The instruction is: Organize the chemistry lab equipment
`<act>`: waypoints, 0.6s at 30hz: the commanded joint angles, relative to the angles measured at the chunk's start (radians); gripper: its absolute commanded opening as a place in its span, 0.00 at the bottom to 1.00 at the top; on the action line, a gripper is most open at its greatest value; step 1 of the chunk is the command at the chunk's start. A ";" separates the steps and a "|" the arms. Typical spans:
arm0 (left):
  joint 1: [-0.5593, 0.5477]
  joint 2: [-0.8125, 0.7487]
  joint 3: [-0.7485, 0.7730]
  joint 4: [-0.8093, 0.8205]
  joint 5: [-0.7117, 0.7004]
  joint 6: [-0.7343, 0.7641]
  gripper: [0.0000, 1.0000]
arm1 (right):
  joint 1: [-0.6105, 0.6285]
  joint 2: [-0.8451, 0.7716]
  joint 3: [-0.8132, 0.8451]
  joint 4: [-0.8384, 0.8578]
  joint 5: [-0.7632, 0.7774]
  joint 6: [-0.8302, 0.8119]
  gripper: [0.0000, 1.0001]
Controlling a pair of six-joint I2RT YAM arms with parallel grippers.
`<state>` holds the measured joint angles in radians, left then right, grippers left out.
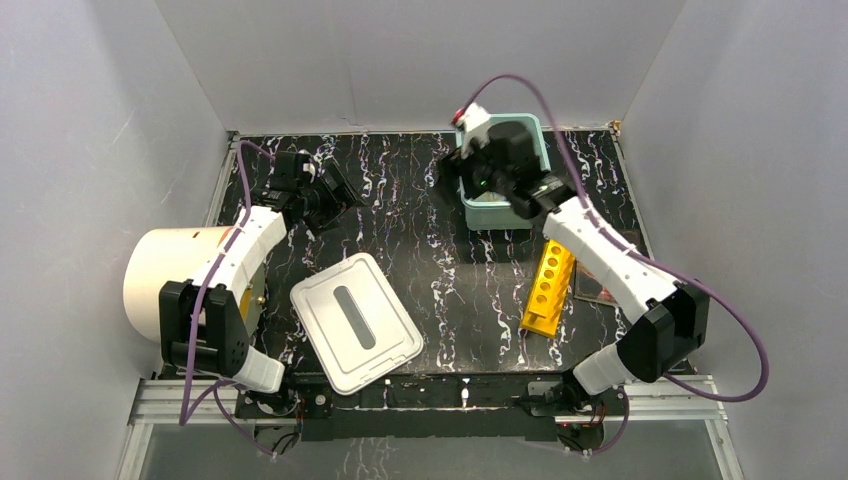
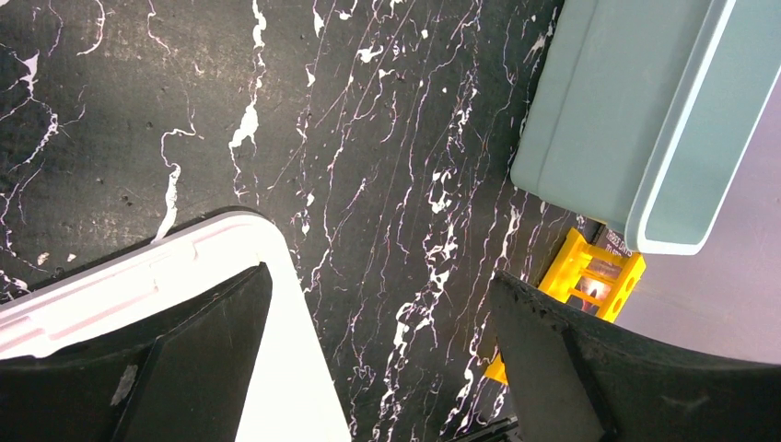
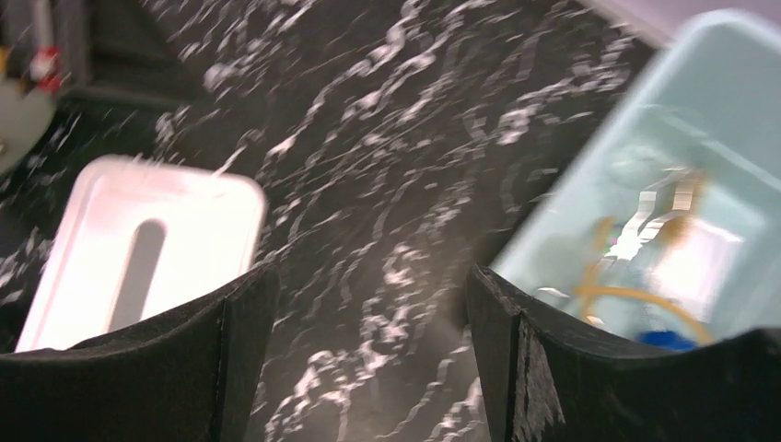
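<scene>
Pale-teal plastic bin (image 1: 546, 150), far right of counter (image 1: 450, 280), holds amber tubing loop (image 3: 635, 295), small blue piece (image 3: 668, 339), thin metal tongs (image 3: 658, 207), all blurred; right pincer (image 3: 367, 299) released, at bin's side; left pincer (image 2: 379, 278) released, empty.

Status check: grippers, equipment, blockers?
Left gripper open, empty. Right gripper open, empty, at bin edge. Amber tubing, blue piece in bin; lid off, on table. Nothing seen between lid and bin.

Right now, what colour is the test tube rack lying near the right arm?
The test tube rack is bright yellow, shown best in the top external view.
</scene>
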<state>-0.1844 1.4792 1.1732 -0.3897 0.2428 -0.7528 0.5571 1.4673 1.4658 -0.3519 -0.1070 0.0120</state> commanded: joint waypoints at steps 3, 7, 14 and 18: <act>0.002 -0.032 -0.024 -0.012 -0.059 -0.048 0.85 | 0.222 0.026 -0.116 0.048 0.143 0.107 0.80; 0.002 -0.063 -0.042 -0.034 -0.146 -0.085 0.85 | 0.313 0.079 -0.174 0.076 0.200 0.183 0.77; 0.002 -0.095 -0.036 -0.099 -0.297 -0.108 0.84 | 0.454 0.287 -0.081 -0.063 0.320 0.211 0.76; 0.002 -0.142 0.008 -0.232 -0.543 -0.157 0.86 | 0.464 0.352 -0.057 -0.071 0.294 0.227 0.65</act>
<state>-0.1852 1.4200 1.1297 -0.4797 -0.0315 -0.8646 1.0245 1.7969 1.3437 -0.3973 0.1581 0.2020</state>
